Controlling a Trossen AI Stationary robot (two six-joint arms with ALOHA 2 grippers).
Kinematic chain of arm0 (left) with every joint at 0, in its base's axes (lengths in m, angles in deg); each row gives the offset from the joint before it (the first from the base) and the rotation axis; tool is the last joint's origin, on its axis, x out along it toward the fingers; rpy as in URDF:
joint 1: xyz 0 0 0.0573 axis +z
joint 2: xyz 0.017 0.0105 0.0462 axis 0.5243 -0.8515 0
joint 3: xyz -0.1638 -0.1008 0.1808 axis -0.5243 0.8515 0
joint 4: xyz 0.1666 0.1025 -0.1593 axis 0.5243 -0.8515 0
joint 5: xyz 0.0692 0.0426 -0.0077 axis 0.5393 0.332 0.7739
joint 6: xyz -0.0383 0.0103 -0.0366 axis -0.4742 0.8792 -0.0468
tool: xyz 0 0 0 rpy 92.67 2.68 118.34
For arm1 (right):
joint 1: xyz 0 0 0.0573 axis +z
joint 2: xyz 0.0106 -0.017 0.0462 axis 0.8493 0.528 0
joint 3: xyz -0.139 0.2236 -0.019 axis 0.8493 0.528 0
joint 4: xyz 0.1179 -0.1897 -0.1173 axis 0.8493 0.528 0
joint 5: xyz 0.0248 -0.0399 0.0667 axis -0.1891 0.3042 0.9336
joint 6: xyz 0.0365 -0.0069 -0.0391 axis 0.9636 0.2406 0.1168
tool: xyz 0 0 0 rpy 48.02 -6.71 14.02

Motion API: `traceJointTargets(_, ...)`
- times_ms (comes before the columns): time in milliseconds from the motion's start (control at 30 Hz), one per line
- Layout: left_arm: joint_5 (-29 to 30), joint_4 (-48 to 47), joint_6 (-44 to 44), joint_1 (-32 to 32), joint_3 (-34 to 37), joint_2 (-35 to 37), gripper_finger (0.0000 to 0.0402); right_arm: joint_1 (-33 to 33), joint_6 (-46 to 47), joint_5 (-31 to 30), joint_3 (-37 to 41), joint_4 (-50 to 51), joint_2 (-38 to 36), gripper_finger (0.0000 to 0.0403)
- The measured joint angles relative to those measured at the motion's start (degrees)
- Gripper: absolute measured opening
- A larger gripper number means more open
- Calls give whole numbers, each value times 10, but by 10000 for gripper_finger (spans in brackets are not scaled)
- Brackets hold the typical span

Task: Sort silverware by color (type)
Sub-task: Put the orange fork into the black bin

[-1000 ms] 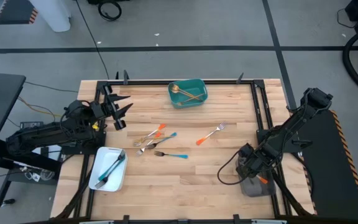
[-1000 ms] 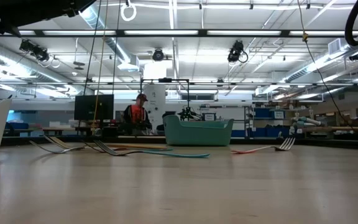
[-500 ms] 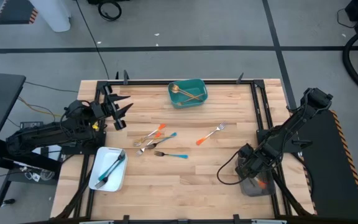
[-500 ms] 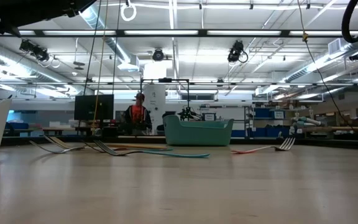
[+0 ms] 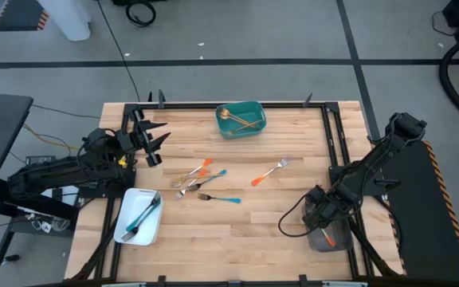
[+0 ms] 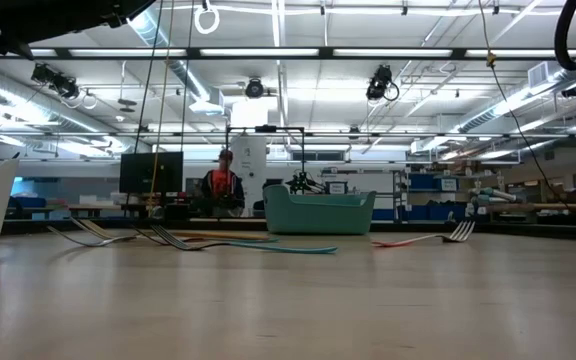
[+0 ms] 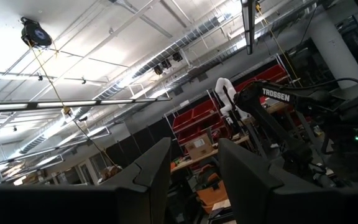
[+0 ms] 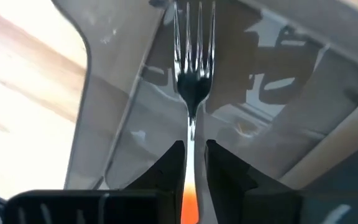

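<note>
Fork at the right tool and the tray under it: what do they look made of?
Fork: head looks like polished metal, its tines mirror-bright; the orange handle end is probably plastic or a coating, too little showing to tell. Grey tray: likely smooth plastic, with soft glossy reflections and rounded moulded corners.

You are looking at two matte black arms, the left arm (image 5: 62, 169) and the right arm (image 5: 373, 171), built of chunky jointed segments. A black cable (image 5: 292, 227) loops beside the right wrist. White "TROSSEN" lettering (image 7: 277, 94) marks one link, and the dark fingers (image 7: 151, 177) are angular.
</note>
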Motion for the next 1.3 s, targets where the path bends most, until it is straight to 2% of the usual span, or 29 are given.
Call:
traceJointTargets(267, 0, 0, 0, 0, 0, 0, 142, -1, 15, 27, -3, -14, 0, 71)
traceJointTargets(500, 0, 0, 0, 0, 0, 0, 142, -1, 14, 24, -34, 2, 0, 70)
traceJointTargets(700, 0, -7, -47, 0, 0, 0, 142, -1, 6, 22, -71, 47, 0, 70)
traceJointTargets(800, 0, -42, -62, 0, -10, 0, 142, -2, 1, 21, -97, 82, 0, 70)
traceJointTargets(1000, 0, -179, -76, -1, -56, 0, 142, -15, -19, 4, -160, 170, 0, 70)
traceJointTargets(1300, 0, -223, -131, -1, -58, 0, 142, -55, -84, -52, -248, 288, 0, 70)
